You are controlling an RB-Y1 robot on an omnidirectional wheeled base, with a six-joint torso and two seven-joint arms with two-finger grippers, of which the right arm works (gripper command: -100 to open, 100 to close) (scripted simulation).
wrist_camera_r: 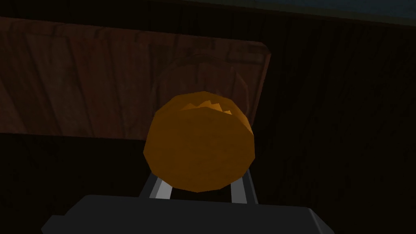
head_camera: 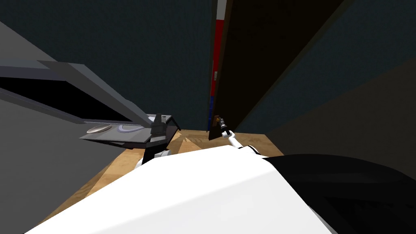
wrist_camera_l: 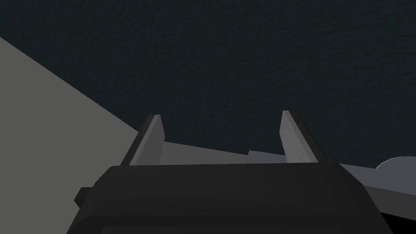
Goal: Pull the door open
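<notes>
Left gripper [wrist_camera_l: 221, 122] spread, holding nothing, over a grey counter [head_camera: 122, 138] with a shallow oval basin [head_camera: 131, 128]. Right gripper [head_camera: 221, 124] pinches the knob [wrist_camera_r: 199, 146], which is round, faceted and orange-brown, fingers on both sides. The knob sits on a dark wood-grain door [head_camera: 260, 61], ajar. A red-blue strip [head_camera: 219, 36] shows in the gap.

My left tool [wrist_camera_l: 221, 113] holds its two fingers [wrist_camera_l: 151, 142] spread wide apart. Past them I see a grey ledge [wrist_camera_l: 195, 153] under a dark wall [wrist_camera_l: 243, 61], a paler grey surface [wrist_camera_l: 40, 122] alongside.
</notes>
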